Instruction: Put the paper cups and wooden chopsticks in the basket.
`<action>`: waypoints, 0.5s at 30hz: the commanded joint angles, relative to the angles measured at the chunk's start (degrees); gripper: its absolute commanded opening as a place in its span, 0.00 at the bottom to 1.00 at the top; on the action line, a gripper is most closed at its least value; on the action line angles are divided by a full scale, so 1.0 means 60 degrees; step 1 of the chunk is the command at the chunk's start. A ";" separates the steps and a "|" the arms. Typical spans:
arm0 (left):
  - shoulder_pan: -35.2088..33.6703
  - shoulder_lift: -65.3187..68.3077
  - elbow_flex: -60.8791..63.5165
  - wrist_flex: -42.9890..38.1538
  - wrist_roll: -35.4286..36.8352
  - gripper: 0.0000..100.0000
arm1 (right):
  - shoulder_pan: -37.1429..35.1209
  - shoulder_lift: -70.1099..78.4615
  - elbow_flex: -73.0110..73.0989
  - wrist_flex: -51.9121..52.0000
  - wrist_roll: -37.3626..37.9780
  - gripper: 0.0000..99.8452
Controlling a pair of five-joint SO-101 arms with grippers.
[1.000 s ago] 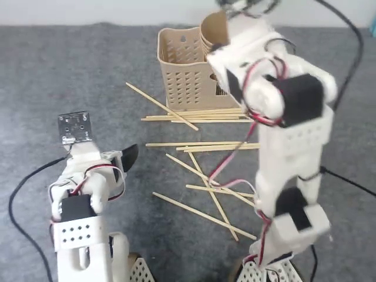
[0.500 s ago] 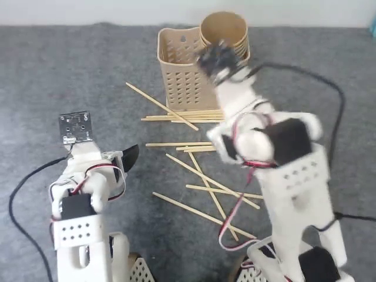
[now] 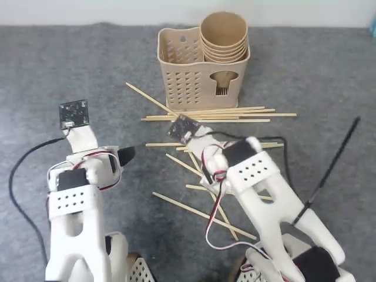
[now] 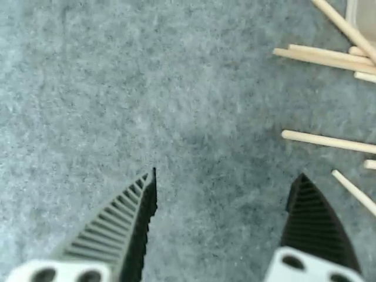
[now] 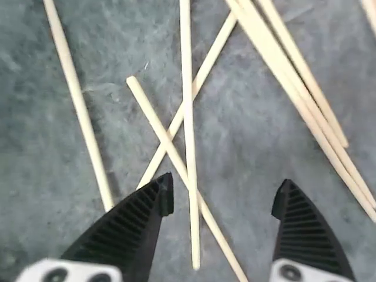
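over the loose wooden chopsticks [image 5: 189, 117], right gripper [image 5: 226, 182] w/ jaws apart; left gripper [image 4: 228, 175] likewise, beside them

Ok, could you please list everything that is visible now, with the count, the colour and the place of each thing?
basket: one, beige, upright at the far side of the table.
paper cups: one nested stack, brown, exact number hard to tell, standing inside the basket at its right end in the high view.
wooden chopsticks: more than ten, pale wood, scattered flat on the cover in front of the basket, some crossing.
table cover: one, grey, under everything.
left gripper: one, white arm with black fingers, open, above bare cover beside the chopsticks.
right gripper: one, white arm with black fingers, open, above crossed chopsticks.
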 commanded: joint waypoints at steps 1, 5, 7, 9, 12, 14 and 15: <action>-0.0059 0.0044 -0.0520 -0.0205 -0.0073 0.34 | -0.0125 0.0418 0.0410 -0.1033 0.0234 0.28; -0.0059 0.0044 -0.0520 -0.0205 -0.0073 0.34 | -0.0110 0.2073 0.0557 -0.2059 0.0586 0.28; -0.0059 0.0044 -0.0535 -0.0205 -0.0073 0.34 | -0.0081 0.2762 0.0308 -0.2264 0.0777 0.28; -0.0073 0.0044 -0.0535 -0.0205 -0.0073 0.34 | -0.0081 0.3114 -0.0161 -0.1897 0.0821 0.28; -0.0073 0.0044 -0.0535 -0.0205 -0.0073 0.34 | -0.0095 0.3348 -0.0352 -0.1839 0.0821 0.28; -0.0073 0.0044 -0.0520 -0.0205 -0.0088 0.34 | -0.0110 0.3377 -0.0366 -0.1839 0.0821 0.28; -0.0073 0.0044 -0.0520 -0.0205 -0.0088 0.34 | -0.0110 0.3377 -0.0366 -0.1824 0.0821 0.28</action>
